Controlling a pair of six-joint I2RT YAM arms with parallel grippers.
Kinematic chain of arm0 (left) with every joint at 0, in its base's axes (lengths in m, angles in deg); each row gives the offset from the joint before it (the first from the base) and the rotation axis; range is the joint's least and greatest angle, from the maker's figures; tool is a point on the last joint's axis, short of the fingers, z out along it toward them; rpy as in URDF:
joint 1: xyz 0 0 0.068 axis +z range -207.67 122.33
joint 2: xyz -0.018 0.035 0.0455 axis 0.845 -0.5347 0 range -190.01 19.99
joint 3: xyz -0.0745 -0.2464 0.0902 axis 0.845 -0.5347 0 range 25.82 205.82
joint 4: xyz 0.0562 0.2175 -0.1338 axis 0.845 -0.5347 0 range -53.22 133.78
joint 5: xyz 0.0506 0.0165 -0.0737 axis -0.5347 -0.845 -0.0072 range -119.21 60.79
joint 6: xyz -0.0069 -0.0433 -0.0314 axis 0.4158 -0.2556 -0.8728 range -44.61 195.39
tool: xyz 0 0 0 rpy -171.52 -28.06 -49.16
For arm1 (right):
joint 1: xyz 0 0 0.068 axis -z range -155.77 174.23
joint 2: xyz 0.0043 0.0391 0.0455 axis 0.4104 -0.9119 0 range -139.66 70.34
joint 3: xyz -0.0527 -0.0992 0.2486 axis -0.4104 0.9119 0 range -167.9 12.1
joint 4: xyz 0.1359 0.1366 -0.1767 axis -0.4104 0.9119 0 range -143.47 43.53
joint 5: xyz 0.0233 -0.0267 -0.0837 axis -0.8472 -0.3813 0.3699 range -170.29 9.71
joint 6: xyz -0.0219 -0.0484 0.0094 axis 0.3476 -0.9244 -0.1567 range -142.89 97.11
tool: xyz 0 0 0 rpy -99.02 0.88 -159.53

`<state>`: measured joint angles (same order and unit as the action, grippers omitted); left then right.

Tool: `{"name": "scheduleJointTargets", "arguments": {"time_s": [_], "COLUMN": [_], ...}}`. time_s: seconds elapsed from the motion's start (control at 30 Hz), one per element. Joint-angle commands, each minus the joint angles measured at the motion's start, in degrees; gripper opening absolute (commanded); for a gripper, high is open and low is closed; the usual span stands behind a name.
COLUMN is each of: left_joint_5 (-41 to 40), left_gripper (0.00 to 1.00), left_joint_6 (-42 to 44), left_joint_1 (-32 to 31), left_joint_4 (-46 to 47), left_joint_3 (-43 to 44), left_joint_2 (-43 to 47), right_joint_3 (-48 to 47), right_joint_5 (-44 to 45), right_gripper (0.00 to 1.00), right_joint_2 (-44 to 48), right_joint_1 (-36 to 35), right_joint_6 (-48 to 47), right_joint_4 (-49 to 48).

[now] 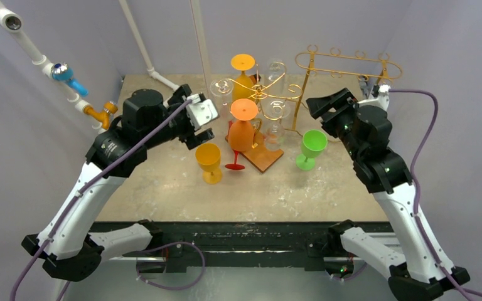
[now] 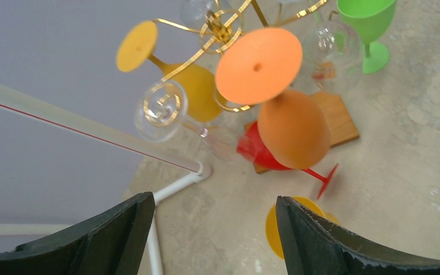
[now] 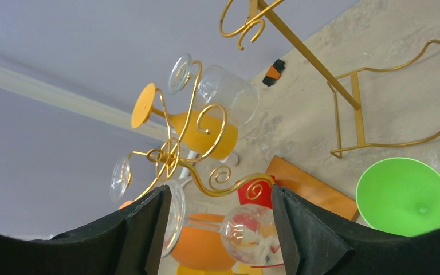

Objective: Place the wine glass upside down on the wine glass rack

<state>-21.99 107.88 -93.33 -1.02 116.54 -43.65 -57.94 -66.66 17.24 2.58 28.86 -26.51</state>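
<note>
Centring the released left gripper (image 2: 213, 209) on the yellow glass (image 1: 208, 157) stem; steering the released right gripper (image 3: 219, 197) off the rack (image 3: 169, 155).

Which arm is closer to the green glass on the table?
Right. The right fingers hang just beyond the green glass; left fingers sit across the rack, by the standing yellow glass.

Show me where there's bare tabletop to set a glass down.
Bare table runs along the near edge, in front of the yellow goblet and green goblet. Crowded around the gold rack: hanging glasses, red glass lying at its base.
</note>
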Motion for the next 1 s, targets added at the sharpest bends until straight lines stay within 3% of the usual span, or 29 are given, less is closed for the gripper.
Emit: {"name": "scheduleJointTargets", "arguments": {"time_s": [0.0, 0.2, 0.33, 0.47, 0.77, 0.97], "left_joint_5": [-7.0, -7.0, -4.2, 3.9, 12.6, 9.5], "left_gripper": [0.81, 0.81, 0.80, 0.77, 0.79, 0.73], "left_joint_6": [-11.3, -17.6, -19.2, -18.6, -17.4, -17.1], "left_joint_1": [0.1, 3.0, 10.0, 17.9, 18.9, 18.9], "left_joint_4": [-8.0, -5.6, -3.9, -4.8, -5.6, -2.0], "left_joint_3": [-7.7, -15.6, -17.7, -18.4, -23.8, -27.6], "left_joint_2": [1.1, -1.0, -4.3, -7.8, -9.6, -9.5], "right_joint_3": [-1.8, -0.8, -0.1, -0.6, -0.7, -0.4], "right_joint_5": [0.4, -0.6, -0.8, -0.3, -0.1, 0.0], "right_gripper": [0.72, 0.72, 0.72, 0.72, 0.72, 0.70], "right_joint_2": [3.8, 6.4, 8.1, 9.0, 9.3, 10.1], "right_joint_1": [-0.1, -0.1, -0.2, -0.1, -0.1, -0.1], "right_joint_6": [-3.2, -4.7, -5.5, -5.8, -5.9, -5.7], "right_joint_4": [4.6, 7.9, 8.6, 9.5, 10.2, 10.0]}}
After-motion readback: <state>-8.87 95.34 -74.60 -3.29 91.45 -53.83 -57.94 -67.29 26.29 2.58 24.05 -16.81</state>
